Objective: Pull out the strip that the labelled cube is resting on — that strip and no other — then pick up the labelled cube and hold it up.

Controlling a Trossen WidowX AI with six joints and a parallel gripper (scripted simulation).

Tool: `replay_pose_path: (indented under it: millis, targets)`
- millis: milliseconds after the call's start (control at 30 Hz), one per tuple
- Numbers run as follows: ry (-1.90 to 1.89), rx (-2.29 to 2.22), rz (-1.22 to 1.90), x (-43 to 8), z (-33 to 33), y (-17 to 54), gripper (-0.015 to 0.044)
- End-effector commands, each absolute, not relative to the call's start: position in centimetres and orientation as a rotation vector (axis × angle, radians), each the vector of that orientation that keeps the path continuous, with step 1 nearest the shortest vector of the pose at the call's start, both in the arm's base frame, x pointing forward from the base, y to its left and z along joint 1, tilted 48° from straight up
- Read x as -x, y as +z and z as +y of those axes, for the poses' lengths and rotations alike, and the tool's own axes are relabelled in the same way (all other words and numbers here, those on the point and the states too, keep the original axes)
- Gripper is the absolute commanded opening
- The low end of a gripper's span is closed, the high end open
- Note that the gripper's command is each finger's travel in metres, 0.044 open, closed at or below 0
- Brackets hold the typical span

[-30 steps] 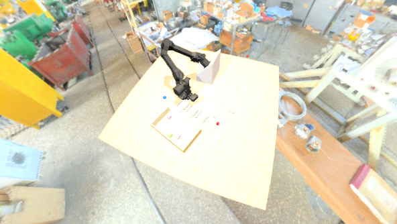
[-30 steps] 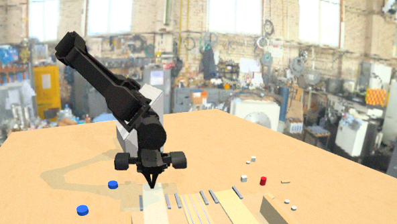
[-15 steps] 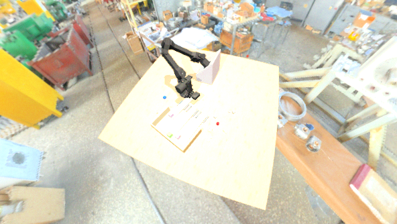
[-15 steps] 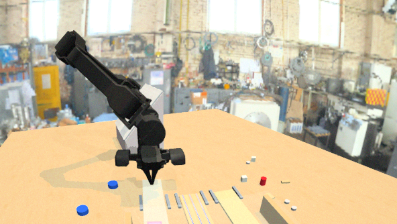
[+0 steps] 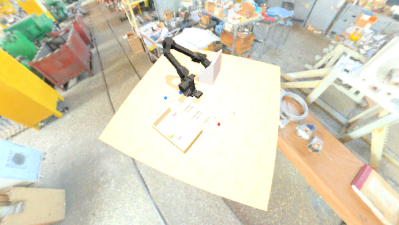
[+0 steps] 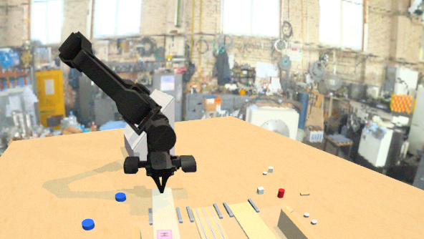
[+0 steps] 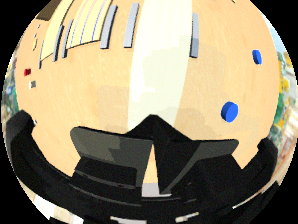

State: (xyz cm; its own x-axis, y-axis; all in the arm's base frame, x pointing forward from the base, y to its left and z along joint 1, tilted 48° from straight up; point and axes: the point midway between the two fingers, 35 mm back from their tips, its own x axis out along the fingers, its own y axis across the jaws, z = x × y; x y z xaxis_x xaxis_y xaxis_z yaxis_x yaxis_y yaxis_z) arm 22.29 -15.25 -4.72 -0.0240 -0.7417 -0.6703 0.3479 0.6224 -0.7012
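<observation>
My gripper (image 6: pixel 162 192) (image 7: pixel 152 117) is shut and holds nothing. Its tips are at the upper face of the plain pale strip (image 6: pixel 163 209) (image 7: pixel 161 60), near its far end; whether they touch is hard to tell. This strip sticks out past the short grey guides beside it. A pink cube marked H (image 6: pixel 164 234) (image 5: pixel 174 114) shows on that strip at the lower edge of the exterior view. A striped strip (image 6: pixel 209 223) (image 7: pixel 90 22) and a plain yellow strip (image 6: pixel 251 218) (image 7: pixel 51 37) lie to one side. The wrist view does not show the cube.
Grey guides (image 6: pixel 179 215) (image 7: pixel 131 26) stand beside the strips. A low wooden wall (image 6: pixel 294 225) stands beyond the yellow strip. Blue discs (image 6: pixel 120 197) (image 7: pixel 229 112), a red cylinder (image 6: pixel 281 193) (image 5: pixel 218 124) and small white blocks lie around. A tall pale panel (image 5: pixel 216 69) stands behind the gripper.
</observation>
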Motion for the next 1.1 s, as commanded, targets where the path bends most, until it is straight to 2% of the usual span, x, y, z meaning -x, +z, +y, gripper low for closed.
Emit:
replay_pose_path:
  millis: [0,1067]
  targets:
    - [-0.909,0.372,1.364,-20.7,-15.2,-5.3,0.0]
    - [-0.908,0.373,1.366,-16.9,-14.2,-6.1,0.0]
